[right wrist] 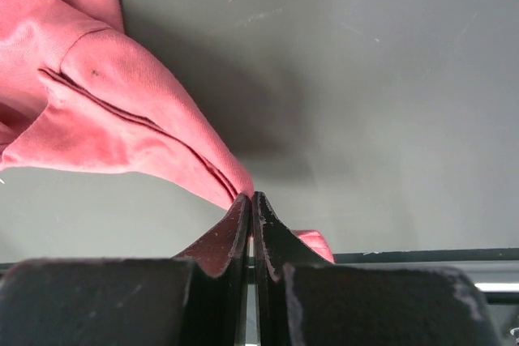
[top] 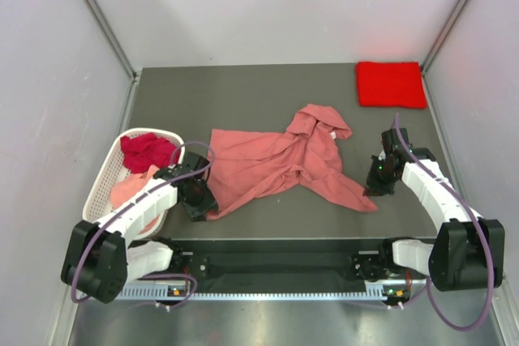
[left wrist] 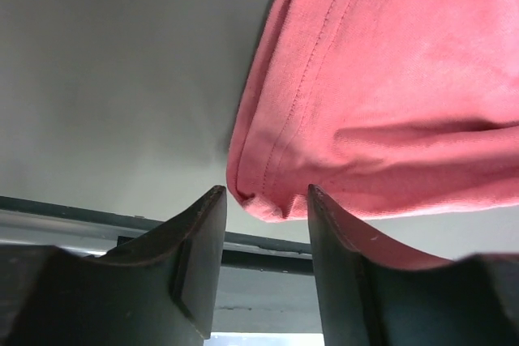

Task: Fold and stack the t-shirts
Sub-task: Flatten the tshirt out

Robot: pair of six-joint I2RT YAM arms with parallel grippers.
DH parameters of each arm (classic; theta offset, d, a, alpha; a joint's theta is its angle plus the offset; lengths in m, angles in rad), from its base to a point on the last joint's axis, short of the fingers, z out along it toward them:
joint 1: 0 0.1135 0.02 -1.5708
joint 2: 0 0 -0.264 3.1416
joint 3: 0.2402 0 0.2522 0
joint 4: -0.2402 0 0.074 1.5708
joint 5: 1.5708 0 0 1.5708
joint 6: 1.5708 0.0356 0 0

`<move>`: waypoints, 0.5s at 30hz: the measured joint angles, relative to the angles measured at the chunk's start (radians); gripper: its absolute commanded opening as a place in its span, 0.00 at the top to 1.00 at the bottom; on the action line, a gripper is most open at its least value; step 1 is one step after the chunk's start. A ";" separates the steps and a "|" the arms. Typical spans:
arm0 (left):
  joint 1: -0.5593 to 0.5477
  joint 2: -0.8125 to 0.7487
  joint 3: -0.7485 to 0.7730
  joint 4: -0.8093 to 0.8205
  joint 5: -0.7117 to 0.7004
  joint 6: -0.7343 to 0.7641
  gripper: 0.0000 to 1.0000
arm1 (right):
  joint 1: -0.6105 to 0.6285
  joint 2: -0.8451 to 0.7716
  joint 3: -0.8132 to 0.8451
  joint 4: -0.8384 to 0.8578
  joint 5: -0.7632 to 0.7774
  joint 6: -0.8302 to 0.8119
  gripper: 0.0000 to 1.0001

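Your salmon pink shirt (top: 276, 164) lies crumpled in the middle of the bench (top: 243, 87). The jaws of your left arm (top: 138, 212) stand open at its near left corner, with the hem between them but not pinched. The jaws of your right arm (top: 434, 188) are shut tight on the near right corner of the same shirt. A bright red shirt (top: 391, 84) sits folded in the far right corner. The white basket (top: 101, 180) at the left holds a dark crimson shirt (top: 147, 151) and a pale pink shirt (top: 130, 190).
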 measured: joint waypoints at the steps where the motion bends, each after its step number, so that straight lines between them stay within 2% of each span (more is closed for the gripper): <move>1: 0.000 0.005 0.000 0.001 0.003 -0.003 0.53 | 0.000 0.000 0.000 0.000 0.000 0.000 1.00; 3: 0.000 0.016 0.000 0.003 0.010 -0.007 0.55 | 0.000 0.000 0.000 0.000 -0.001 0.000 1.00; 6: 0.000 0.031 0.000 0.011 0.021 -0.013 0.66 | 0.000 0.000 0.000 0.000 -0.001 -0.001 1.00; 10: 0.000 0.043 0.000 0.027 0.033 -0.023 0.84 | 0.000 0.000 0.000 0.000 -0.004 0.000 1.00; 13: 0.000 0.043 0.000 0.031 0.037 -0.025 0.83 | 0.000 0.001 0.000 0.000 -0.014 0.001 1.00; 15: 0.000 0.043 0.000 0.030 0.037 -0.025 0.73 | 0.000 0.001 0.000 0.000 -0.023 0.001 1.00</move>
